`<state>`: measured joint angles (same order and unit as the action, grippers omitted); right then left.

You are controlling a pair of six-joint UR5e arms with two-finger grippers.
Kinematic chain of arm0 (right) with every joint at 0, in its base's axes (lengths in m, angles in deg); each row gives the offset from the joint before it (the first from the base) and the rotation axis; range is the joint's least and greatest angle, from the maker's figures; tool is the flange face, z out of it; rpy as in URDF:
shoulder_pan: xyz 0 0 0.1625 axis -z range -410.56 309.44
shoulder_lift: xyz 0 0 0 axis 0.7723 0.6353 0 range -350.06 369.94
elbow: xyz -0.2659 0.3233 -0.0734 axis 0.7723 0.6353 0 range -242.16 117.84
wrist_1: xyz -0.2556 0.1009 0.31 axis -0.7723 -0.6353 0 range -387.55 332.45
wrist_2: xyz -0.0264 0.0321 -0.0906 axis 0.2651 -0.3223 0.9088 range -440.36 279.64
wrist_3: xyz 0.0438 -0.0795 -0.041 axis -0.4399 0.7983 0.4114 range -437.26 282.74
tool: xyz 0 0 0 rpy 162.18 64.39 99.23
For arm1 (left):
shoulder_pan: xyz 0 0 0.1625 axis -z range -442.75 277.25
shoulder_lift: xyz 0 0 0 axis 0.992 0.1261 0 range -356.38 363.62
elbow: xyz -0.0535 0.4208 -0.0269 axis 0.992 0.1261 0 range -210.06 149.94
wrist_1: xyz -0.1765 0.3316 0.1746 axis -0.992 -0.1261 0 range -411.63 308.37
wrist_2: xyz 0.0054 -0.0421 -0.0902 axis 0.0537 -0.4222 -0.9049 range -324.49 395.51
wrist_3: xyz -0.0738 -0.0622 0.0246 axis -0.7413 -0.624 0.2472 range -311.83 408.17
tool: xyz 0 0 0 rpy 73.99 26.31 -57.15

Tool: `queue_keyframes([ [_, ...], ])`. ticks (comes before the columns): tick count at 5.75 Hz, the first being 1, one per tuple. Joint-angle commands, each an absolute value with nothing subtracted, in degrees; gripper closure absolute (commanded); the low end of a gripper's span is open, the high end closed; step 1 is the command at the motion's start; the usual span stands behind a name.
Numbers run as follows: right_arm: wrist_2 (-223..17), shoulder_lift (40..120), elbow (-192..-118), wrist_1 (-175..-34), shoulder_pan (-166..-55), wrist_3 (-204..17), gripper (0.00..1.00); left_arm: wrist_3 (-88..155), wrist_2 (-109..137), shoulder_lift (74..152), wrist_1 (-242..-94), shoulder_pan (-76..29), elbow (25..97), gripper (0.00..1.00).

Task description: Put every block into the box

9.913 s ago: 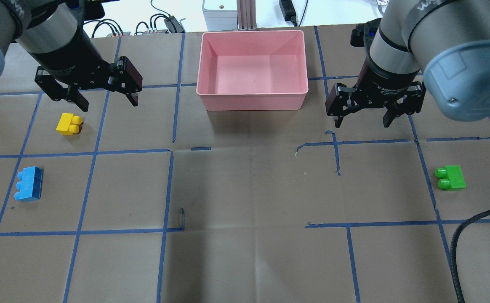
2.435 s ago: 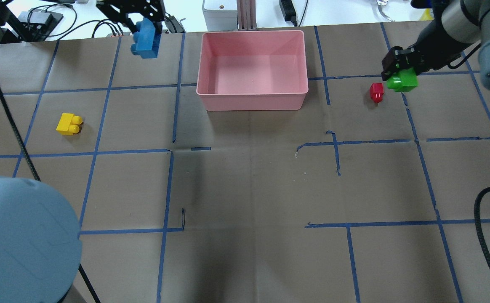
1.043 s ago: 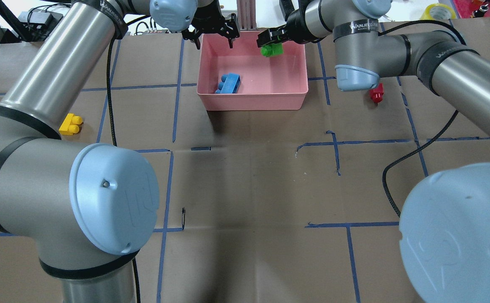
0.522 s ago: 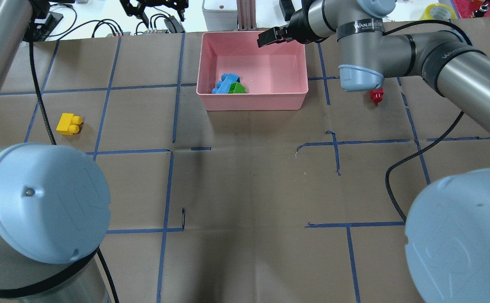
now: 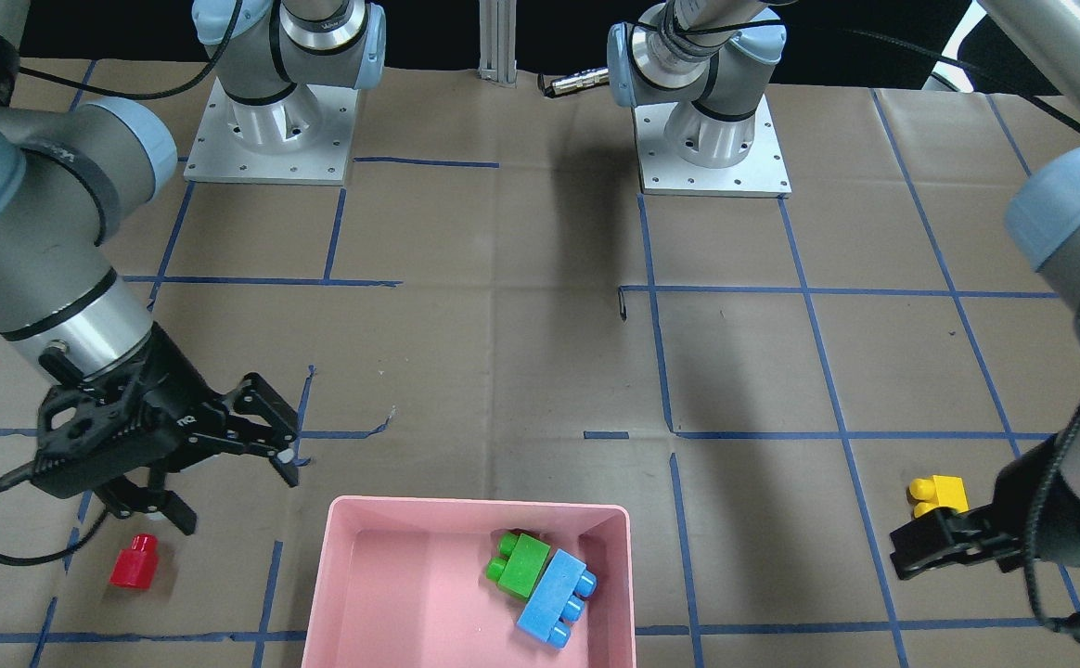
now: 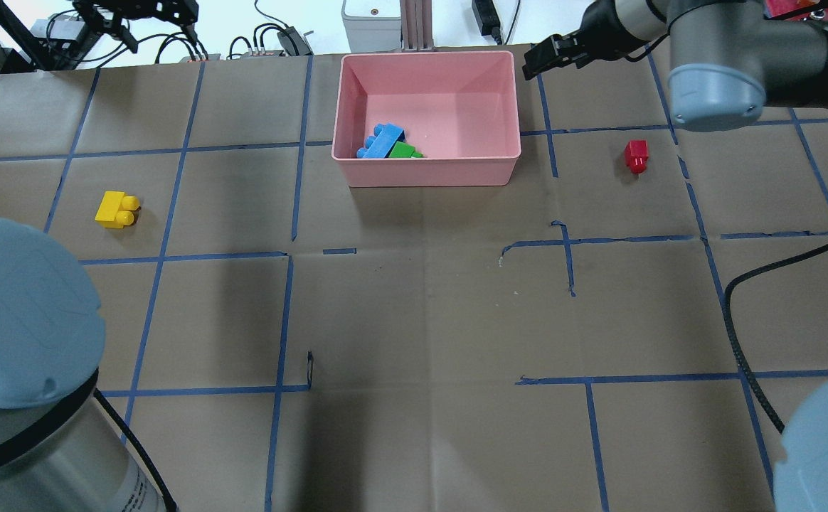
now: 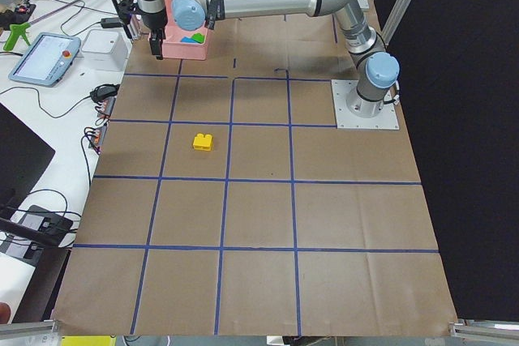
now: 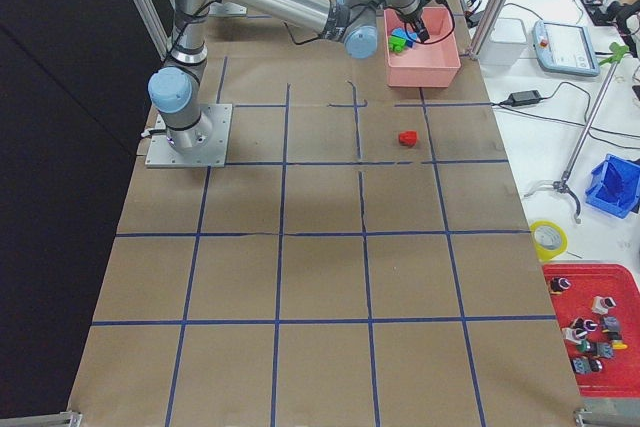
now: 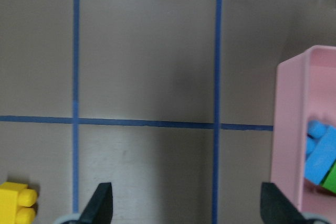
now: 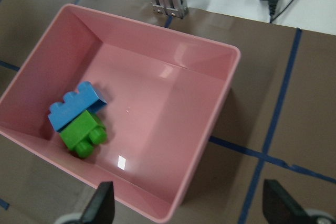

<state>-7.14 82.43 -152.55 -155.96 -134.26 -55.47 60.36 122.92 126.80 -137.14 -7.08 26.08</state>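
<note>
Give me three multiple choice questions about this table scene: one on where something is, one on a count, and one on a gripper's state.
1. Where is the red block?
A. in the box
B. on the table, outside the box
C. stacked on another block

2. How many blocks lie in the box?
A. four
B. one
C. two

3. How do the right gripper's jaws stand?
A. open, empty
B. shut on a block
C. shut, empty

Answers: B, it sits alone on the table beside the box; C, only the blue block and green block are inside; A, the jaws are spread with nothing between.
</note>
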Motion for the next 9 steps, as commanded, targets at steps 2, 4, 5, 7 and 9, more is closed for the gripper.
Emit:
queue_keyframes([
  [2,14.97,82.2,-154.25,-149.36,-132.04,-63.83,0.0,82.02,125.92,121.31,-134.97,-19.01,38.8,0.0],
  [4,14.22,73.97,-154.97,-161.08,-131.07,-67.59,0.01,85.17,126.12,122.27,-124.89,-21.4,47.59,0.01],
  [5,13.77,69.22,-154.36,-166.54,-130.2,-67.68,0.01,84.22,126.03,122.8,-117.53,-21.32,52.42,0.01],
  [7,10.0,65.76,-154.53,-169.13,-129.93,-67.33,0.01,79.82,125.42,124.72,-115.53,-21.14,55.19,0.01],
  [9,9.99,64.52,-155.14,-171.08,-129.14,-66.54,0.01,79.9,125.42,127.63,-112.01,-20.97,55.98,0.01],
])
